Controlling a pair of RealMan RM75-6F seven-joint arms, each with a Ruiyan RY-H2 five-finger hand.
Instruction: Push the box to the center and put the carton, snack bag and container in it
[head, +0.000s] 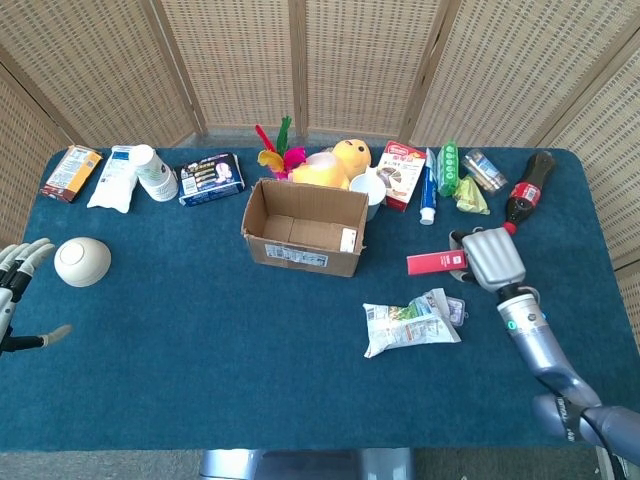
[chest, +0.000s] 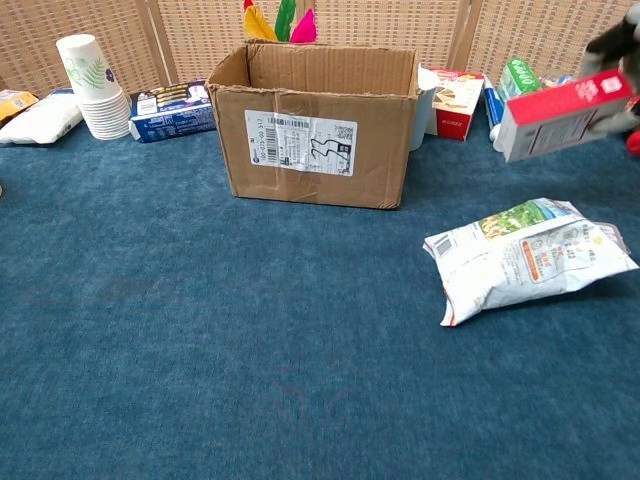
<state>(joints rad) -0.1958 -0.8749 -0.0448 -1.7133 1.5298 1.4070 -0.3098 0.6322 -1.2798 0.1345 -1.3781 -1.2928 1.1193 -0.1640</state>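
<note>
The open cardboard box (head: 305, 227) (chest: 316, 122) stands near the table's middle, empty inside. My right hand (head: 489, 258) grips the red carton (head: 437, 263) (chest: 563, 113) and holds it lifted off the cloth, right of the box. The snack bag (head: 412, 322) (chest: 527, 256) lies flat below the carton. A round cream container (head: 82, 261) sits at the far left. Just beside it, at the frame's left edge, my left hand (head: 17, 290) hovers with fingers spread, holding nothing.
Along the back stand paper cups (head: 155, 173) (chest: 90, 84), a blue packet (head: 211, 178), a yellow plush toy (head: 340, 163), a white cup (head: 368, 190), a red box (head: 400, 174), a tube (head: 428, 191), a green packet (head: 449, 166) and a cola bottle (head: 524, 192).
</note>
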